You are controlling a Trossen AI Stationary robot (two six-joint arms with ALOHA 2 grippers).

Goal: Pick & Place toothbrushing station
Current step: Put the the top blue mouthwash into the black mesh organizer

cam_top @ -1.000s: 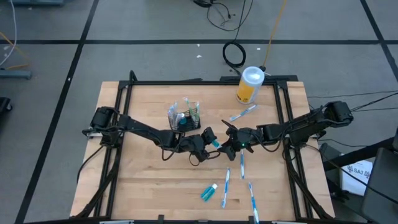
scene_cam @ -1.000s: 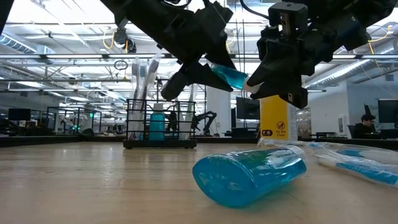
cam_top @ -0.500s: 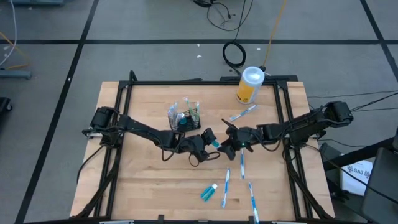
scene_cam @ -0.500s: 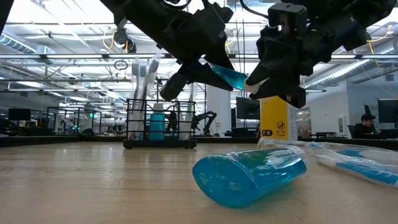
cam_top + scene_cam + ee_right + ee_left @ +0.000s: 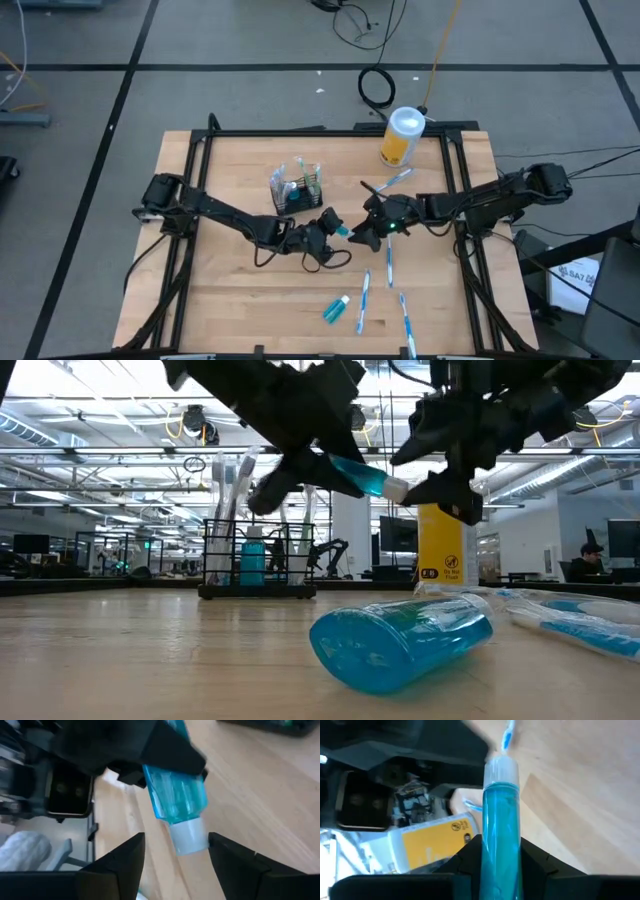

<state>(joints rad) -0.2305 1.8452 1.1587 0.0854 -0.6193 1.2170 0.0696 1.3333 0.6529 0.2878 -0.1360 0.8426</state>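
Teal and translucent, a toothpaste tube [image 5: 341, 230] hangs above the wooden table [image 5: 230, 290], pinched in the left gripper [image 5: 326, 227] just in front of the black wire caddy [image 5: 297, 189]. The right gripper [image 5: 368, 226] faces the tube's white cap, fingers spread wide and gripping nothing. A second tube [image 5: 336, 308] and loose toothbrushes [image 5: 363, 300] lie near the table's front edge, well clear of the caddy. Bare wood stretches left of the caddy; a yellow canister [image 5: 401, 137] stands by the back edge.
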